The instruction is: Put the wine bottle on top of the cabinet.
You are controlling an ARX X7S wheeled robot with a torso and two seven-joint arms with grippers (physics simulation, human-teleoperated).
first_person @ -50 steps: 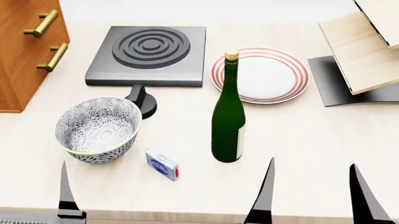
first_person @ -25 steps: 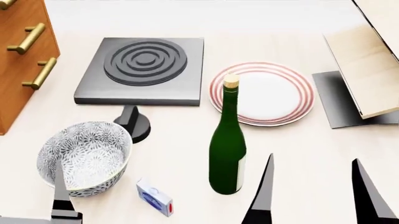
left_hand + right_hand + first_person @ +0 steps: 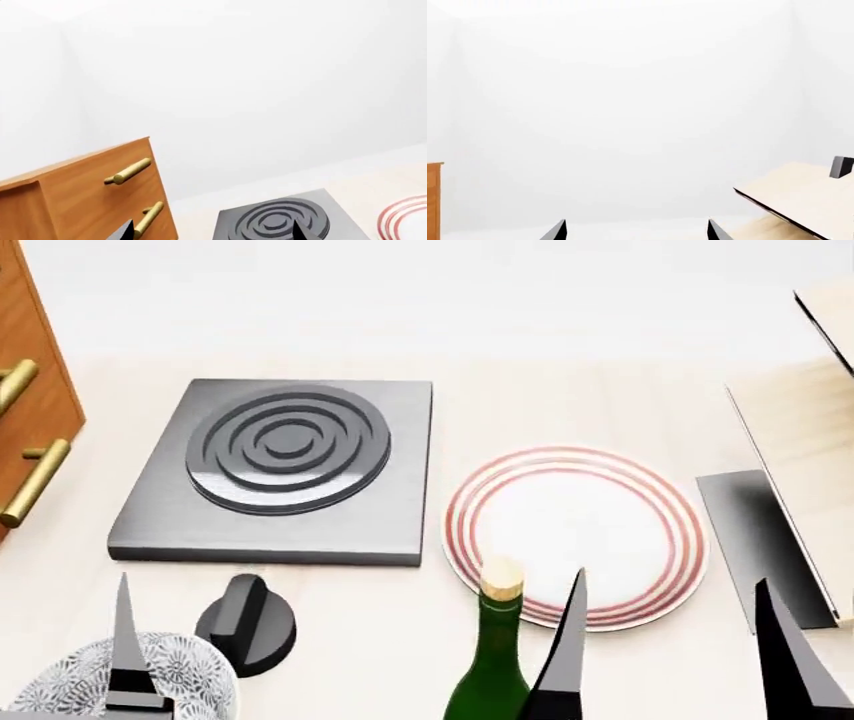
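The wine bottle [image 3: 489,680], dark green with a tan cork, stands upright at the near edge of the head view, its lower part cut off. The cabinet [image 3: 30,390] of reddish-brown wood with brass handles is at the far left, also seen in the left wrist view as the cabinet [image 3: 80,200]. My right gripper [image 3: 670,587] is open and empty, its left finger [image 3: 566,660] just right of the bottle and overlapping it. The right wrist view shows the right gripper [image 3: 636,231] with only wall between its tips. My left gripper [image 3: 211,232] is open; one left finger [image 3: 127,650] shows above the bowl.
A dark hot plate [image 3: 283,468] lies in the middle, with a black knob [image 3: 247,625] in front. A red-ringed plate [image 3: 574,535] sits behind the bottle. A patterned bowl [image 3: 74,692] is at the near left. A pale slanted rack [image 3: 801,460] on a dark base stands at right.
I have moved forward: everything on the table slid down the picture. The bottle's body and the bowl are now cut off, the small box has left view. Both grippers stay open.
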